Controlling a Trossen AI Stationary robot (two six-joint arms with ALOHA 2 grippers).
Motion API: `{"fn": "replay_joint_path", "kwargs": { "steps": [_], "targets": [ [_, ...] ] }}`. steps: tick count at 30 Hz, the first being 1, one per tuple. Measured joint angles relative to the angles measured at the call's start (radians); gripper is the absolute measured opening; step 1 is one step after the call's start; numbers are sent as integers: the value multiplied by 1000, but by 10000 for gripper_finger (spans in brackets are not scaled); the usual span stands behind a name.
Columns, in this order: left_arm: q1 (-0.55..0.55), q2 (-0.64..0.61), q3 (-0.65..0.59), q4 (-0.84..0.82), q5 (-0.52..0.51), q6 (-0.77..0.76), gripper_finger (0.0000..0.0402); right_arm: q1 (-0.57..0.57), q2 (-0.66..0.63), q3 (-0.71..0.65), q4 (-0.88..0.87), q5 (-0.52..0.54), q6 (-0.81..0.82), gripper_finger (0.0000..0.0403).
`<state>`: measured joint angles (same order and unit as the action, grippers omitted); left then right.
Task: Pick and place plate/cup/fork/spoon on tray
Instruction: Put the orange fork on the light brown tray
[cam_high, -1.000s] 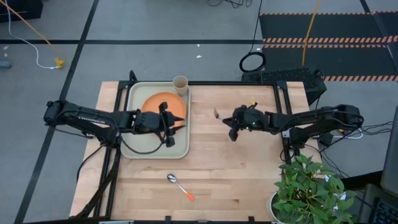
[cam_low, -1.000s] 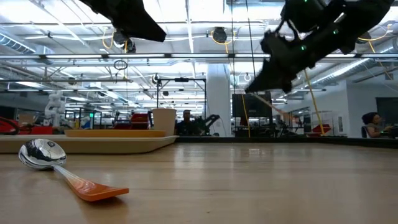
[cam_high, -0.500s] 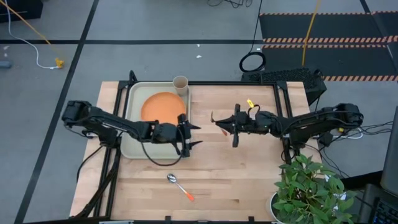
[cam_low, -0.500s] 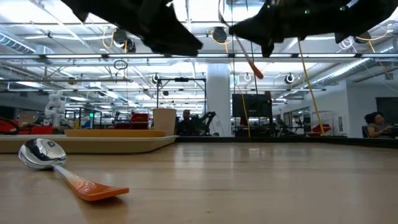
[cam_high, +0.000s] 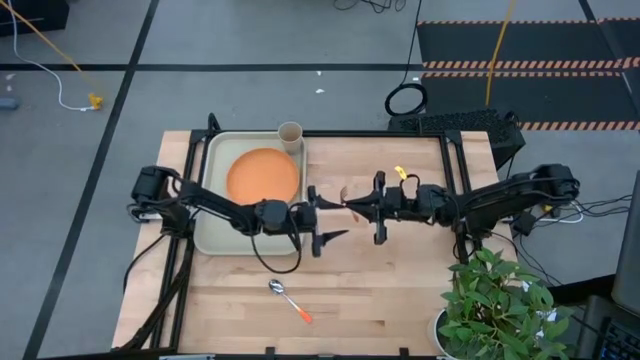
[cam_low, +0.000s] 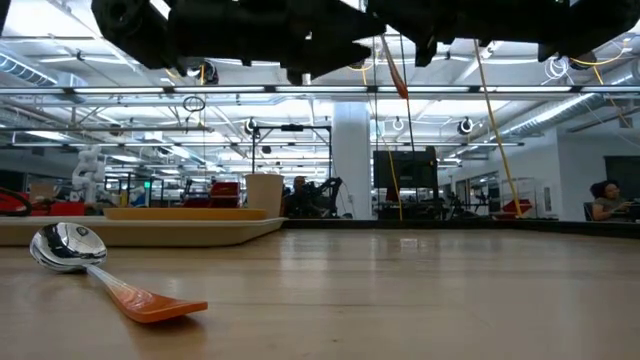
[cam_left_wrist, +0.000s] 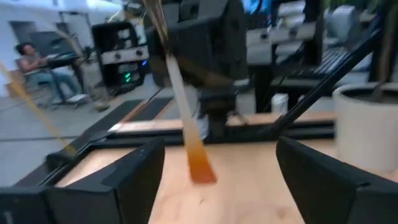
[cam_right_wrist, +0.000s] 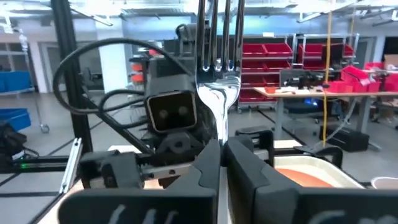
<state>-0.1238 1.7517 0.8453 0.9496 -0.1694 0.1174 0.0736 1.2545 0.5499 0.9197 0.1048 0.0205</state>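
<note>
One plate (cam_high: 263, 174) on tray (cam_high: 215, 232).

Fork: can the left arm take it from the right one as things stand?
Probably yes. The left end effector is open, facing the fork, whose orange handle hangs free between the two arms. The right end effector grips the tine end; nothing stands between.
</note>
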Motion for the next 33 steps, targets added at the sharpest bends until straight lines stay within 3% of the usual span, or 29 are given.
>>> {"fn": "replay_joint_path", "kwargs": {
  "steps": [15,27,33],
  "targets": [
    [13,113,107,-5,38,-14,222,3,83,0,87,-6,-3,2],
    [21,75,107,-14,38,-22,165,33,68,0,86,-6,-63,2],
    [19,-3,93,-127,38,-22,149,34,68,-4,90,-6,-63,2]
  ]
}}
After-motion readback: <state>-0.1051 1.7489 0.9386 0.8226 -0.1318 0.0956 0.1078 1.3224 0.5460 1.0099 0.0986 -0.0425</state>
